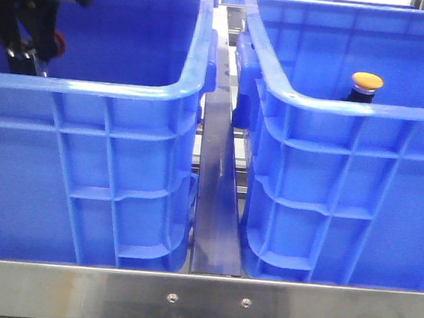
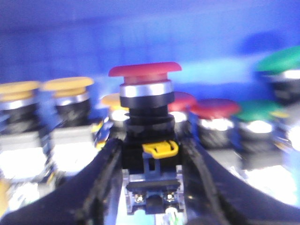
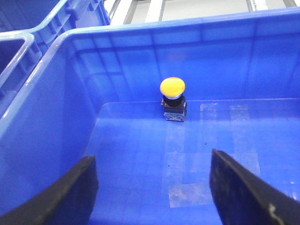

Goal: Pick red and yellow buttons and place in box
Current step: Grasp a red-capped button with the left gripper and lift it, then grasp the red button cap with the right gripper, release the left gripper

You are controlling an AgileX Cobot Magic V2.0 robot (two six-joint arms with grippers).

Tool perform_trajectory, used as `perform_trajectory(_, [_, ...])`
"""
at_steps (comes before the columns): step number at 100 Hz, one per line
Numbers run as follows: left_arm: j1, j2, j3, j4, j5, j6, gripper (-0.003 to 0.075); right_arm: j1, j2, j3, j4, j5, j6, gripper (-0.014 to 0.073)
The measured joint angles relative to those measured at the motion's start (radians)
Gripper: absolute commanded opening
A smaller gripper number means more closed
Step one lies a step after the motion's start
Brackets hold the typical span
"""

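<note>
Red mushroom-capped push button (image 2: 145, 101) is pinched by the left gripper (image 2: 150, 183), apparently inside the left blue plastic crate (image 1: 128, 91); the right gripper (image 3: 152, 187) is spread open, well away from a yellow-capped button (image 3: 172, 88).

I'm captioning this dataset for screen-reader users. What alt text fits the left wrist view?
A red mushroom-cap push button stands upright between the two dark fingers of the left gripper, which close on its body. Behind it, blurred, stand more buttons with yellow, red and green caps, against a blue crate wall.
</note>
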State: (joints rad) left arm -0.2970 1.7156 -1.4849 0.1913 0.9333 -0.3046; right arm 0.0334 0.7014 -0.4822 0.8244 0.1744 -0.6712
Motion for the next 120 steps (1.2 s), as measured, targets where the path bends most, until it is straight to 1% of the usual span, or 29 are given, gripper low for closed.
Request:
perform_trajectory(9, [-0.025, -0.07, 0.057, 0.0, -0.034, 0.0, 0.0171, 0.0, 0.0, 0.0, 0.0, 0.0, 0.0, 0.0526])
perform_trajectory(24, [-0.107, -0.187, 0.15, -0.016, -0.088, 0.0, 0.0171, 0.0, 0.0, 0.0, 0.0, 0.0, 0.0, 0.0526])
perform_trajectory(42, [-0.22, -0.3, 0.178, -0.032, -0.104, 0.002, 0.0171, 0.0, 0.0, 0.0, 0.0, 0.0, 0.0, 0.0526])
perform_trajectory(55, [-0.325, -0.357, 0.178, -0.065, -0.149, 0.079, 0.0168, 0.0, 0.0, 0.0, 0.0, 0.0, 0.0, 0.0526])
perform_trajectory(64, [-0.392, -0.364, 0.178, -0.098, -0.168, 0.141, 0.0168, 0.0, 0.0, 0.0, 0.0, 0.0, 0.0, 0.0526])
perform_trajectory(80, [-0.504, -0.364, 0.178, -0.141, -0.171, 0.193, 0.0168, 0.0, 0.0, 0.0, 0.0, 0.0, 0.0, 0.0526])
perform_trajectory(95, [-0.56, -0.364, 0.178, -0.145, -0.171, 0.201, 0.0168, 0.0, 0.0, 0.0, 0.002, 0.0, 0.0, 0.0526])
perform_trajectory(109, [-0.583, -0.364, 0.178, -0.148, -0.171, 0.203, 0.0168, 0.0, 0.0, 0.0, 0.006, 0.002, 0.0, 0.0526])
perform_trajectory(120, [-0.583, -0.364, 0.178, -0.15, -0.171, 0.205, 0.0168, 0.0, 0.014, -0.04, 0.006, 0.067, 0.0, 0.0526])
